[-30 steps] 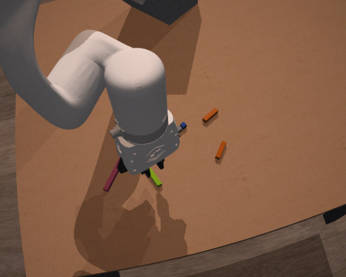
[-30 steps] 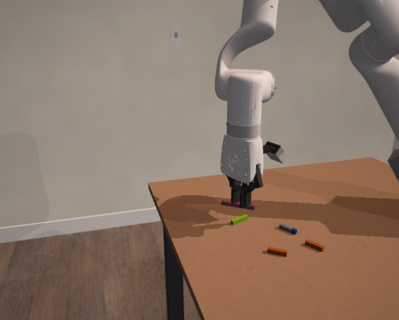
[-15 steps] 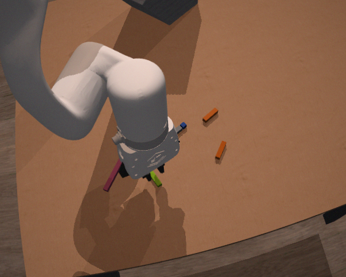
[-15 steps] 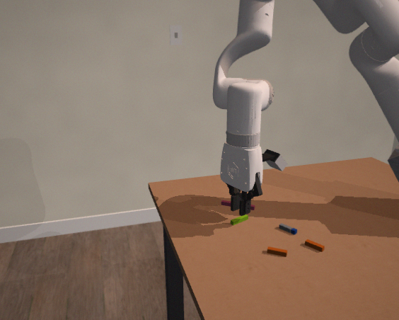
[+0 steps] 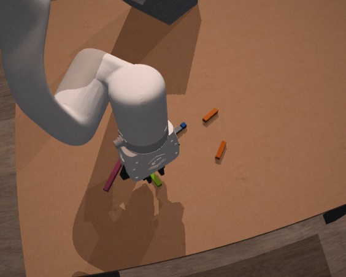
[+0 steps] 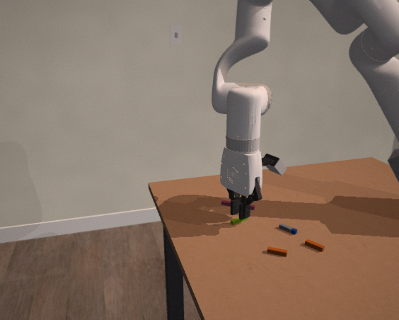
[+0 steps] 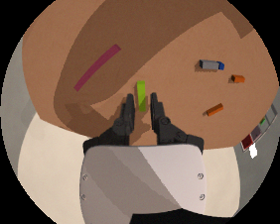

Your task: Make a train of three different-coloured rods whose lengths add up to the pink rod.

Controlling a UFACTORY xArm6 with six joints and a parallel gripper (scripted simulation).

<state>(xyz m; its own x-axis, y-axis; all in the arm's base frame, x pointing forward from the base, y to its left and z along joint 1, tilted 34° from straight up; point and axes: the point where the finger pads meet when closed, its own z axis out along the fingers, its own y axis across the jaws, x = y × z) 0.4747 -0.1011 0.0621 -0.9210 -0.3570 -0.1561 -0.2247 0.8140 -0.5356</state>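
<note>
The lime rod (image 5: 156,179) lies flat on the table, also in the side view (image 6: 239,221) and the wrist view (image 7: 141,95). My gripper (image 7: 142,101) is low over it, fingers partly open, one on each side of the rod's near end, with a gap to each side; it also shows from above (image 5: 150,179) and from the side (image 6: 240,212). The pink rod (image 5: 112,175) lies just left of the gripper. A grey rod (image 5: 178,129) lies end to end with a small blue rod (image 5: 183,125), partly hidden by my wrist.
Two orange rods (image 5: 210,114) (image 5: 220,149) lie apart to the right. The table's left edge (image 6: 159,212) is near the gripper. A dark block (image 5: 162,9) sits at the far edge.
</note>
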